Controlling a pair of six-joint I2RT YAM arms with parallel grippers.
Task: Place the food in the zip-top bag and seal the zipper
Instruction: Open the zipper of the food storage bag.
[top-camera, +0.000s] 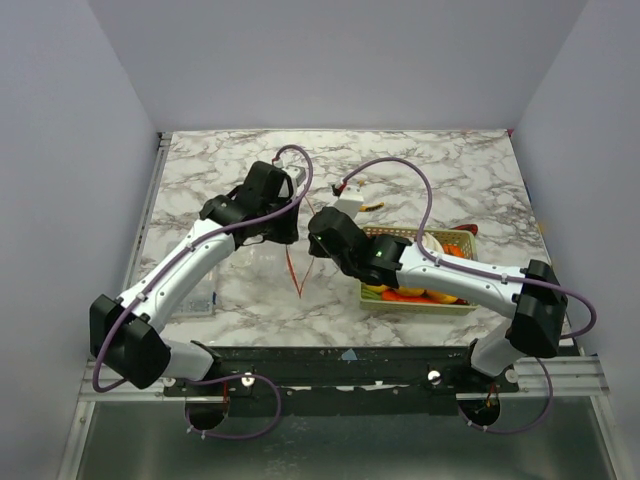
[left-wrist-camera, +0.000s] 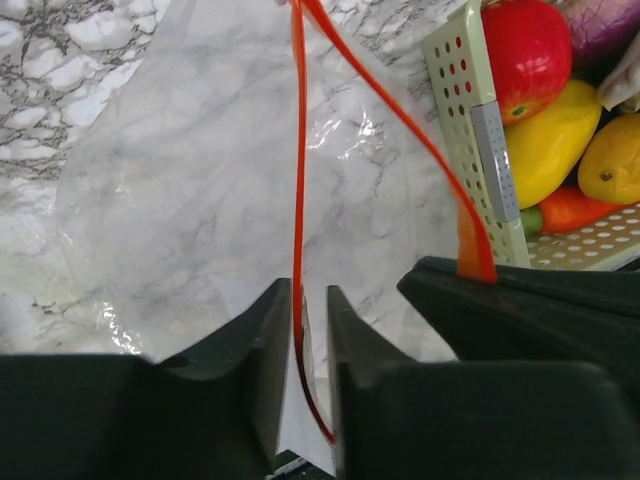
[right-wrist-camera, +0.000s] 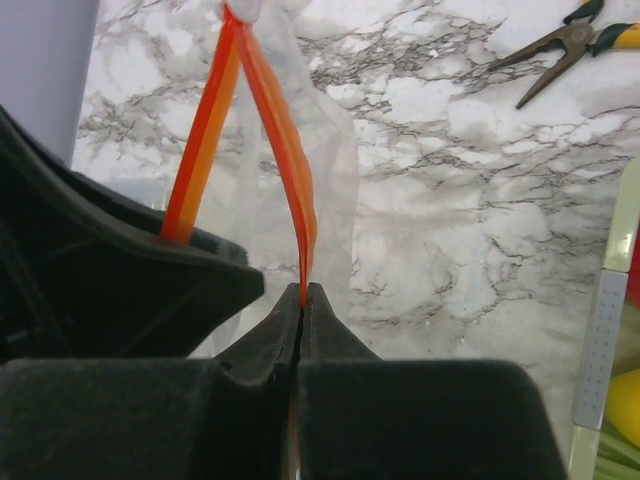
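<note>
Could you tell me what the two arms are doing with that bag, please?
Both arms are at the mouth of the clear bag. The right gripper is shut on one side of the red zipper. The left gripper has the other side between its fingers, jaws a little apart. The mouth is spread open between them. The bag looks empty, and the food sits in the basket beside it.

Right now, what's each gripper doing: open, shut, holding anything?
Left gripper: open; the zipper runs through the gap, not pinched.
Right gripper: shut on the zipper.
</note>
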